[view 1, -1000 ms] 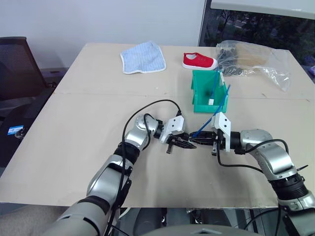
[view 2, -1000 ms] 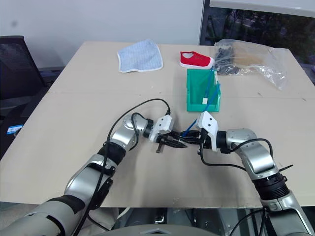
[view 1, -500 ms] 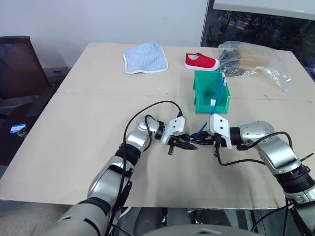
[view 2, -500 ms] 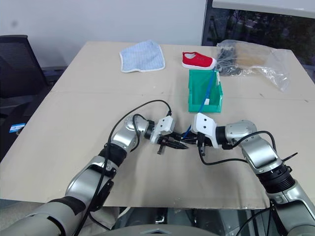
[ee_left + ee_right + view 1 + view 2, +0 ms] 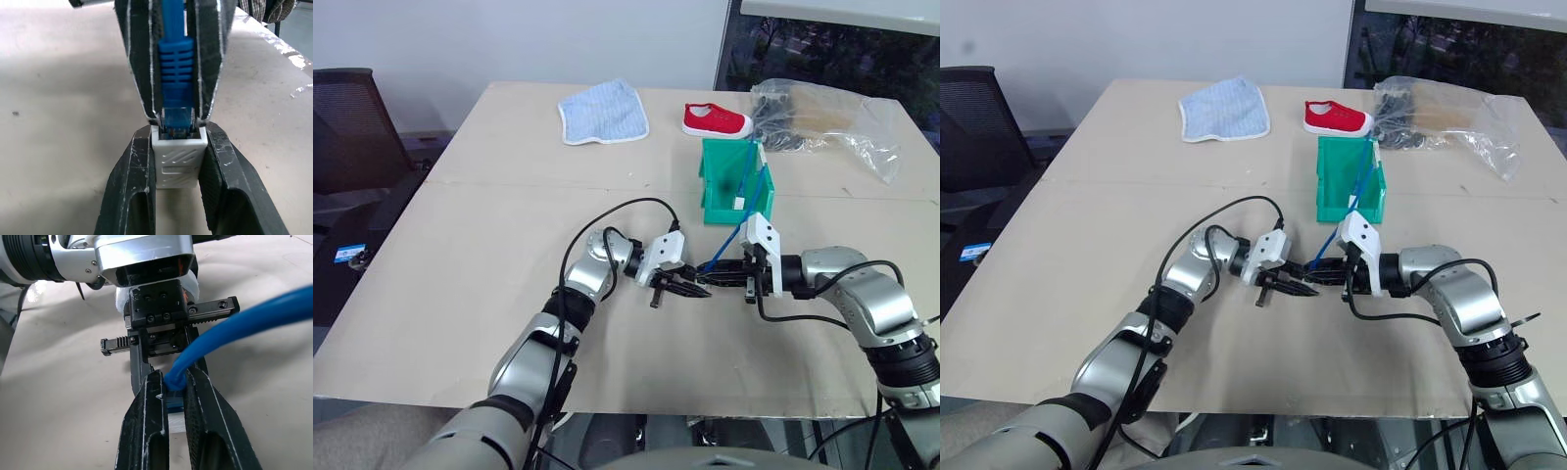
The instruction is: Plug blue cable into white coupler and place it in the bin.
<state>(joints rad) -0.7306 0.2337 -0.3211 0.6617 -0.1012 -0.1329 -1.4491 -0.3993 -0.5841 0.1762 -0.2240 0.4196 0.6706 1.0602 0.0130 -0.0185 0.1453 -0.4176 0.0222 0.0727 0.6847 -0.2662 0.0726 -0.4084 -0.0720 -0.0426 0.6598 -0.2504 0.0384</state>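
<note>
Both grippers tip-to-tip: blue cable [image 5: 174, 63] plug in white coupler [image 5: 178, 159].

A blue cloth [image 5: 603, 113], red shoe [image 5: 715, 120] and clear bag [image 5: 827, 127] lie on the table [image 5: 460, 264].

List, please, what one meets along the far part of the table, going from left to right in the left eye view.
blue-striped cloth → red shoe → clear plastic bag. The bin stands nearer, below the shoe, so I leave it out of the row.
</note>
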